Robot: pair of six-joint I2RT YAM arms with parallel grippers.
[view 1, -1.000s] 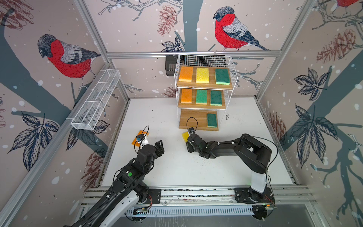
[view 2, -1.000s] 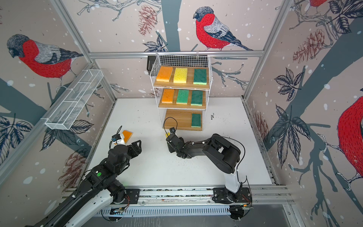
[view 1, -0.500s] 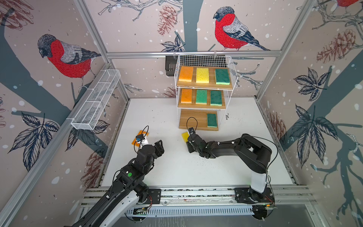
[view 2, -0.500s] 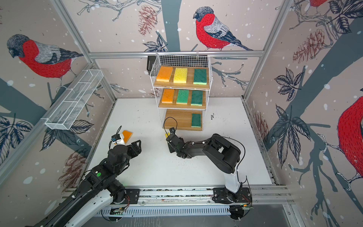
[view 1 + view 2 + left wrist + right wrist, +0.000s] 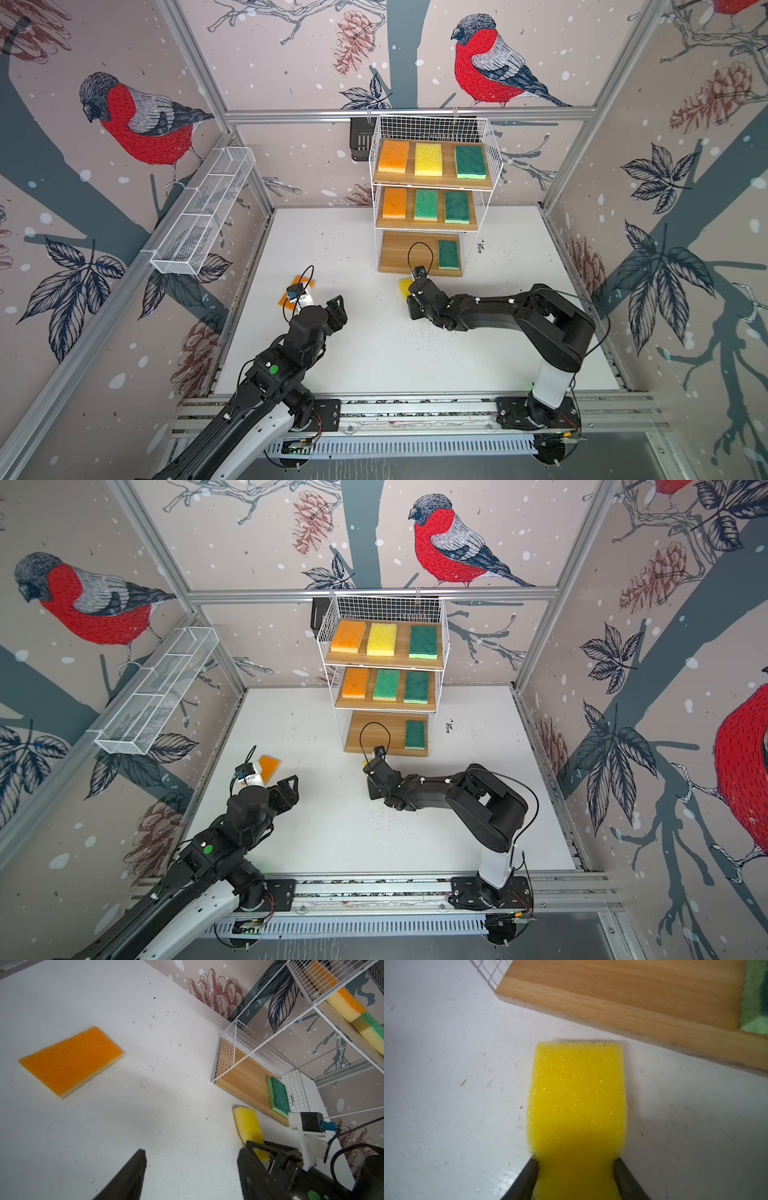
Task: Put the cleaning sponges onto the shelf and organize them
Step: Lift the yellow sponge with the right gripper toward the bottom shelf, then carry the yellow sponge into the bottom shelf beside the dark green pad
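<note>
- Left end effector (image 5: 190, 1157): open, fingers wide apart, holding nothing; poised above the table (image 5: 374, 353) on the left side in both top views.
- Loose orange sponge (image 5: 70, 1061): flat on the table, orange face up, pale foam layer beneath; just beyond the left end effector, not touched by it.
- Right end effector (image 5: 576, 1164): closed on the yellow sponge (image 5: 577, 1095); fingers pressed into its two long sides at the near end, foam visibly pinched narrower there.
- Yellow sponge, position: most of its length projecting ahead of the fingers toward the shelf (image 5: 432, 124); far end just short of the front edge of the bottom board (image 5: 401, 255), apart from it. Resting on the table or slightly raised: cannot tell.
- Shelf: white wire-grid rack at the far edge of the table, three stepped wooden boards.
- Bottom board: bottom green sponge (image 5: 449, 254) flat at the right end.
- Middle board (image 5: 426, 225): left to right, middle orange sponge (image 5: 394, 202), middle green sponge (image 5: 426, 204), middle dark green sponge (image 5: 457, 206), side by side.
- Top board (image 5: 432, 181): left to right, top orange sponge (image 5: 393, 156), top yellow sponge (image 5: 428, 158), top green sponge (image 5: 470, 161).
- White mesh trough (image 5: 203, 216): mounted along the left wall rail.
- Black basket (image 5: 360, 135): on the rear rail, just left of the shelf top.
</note>
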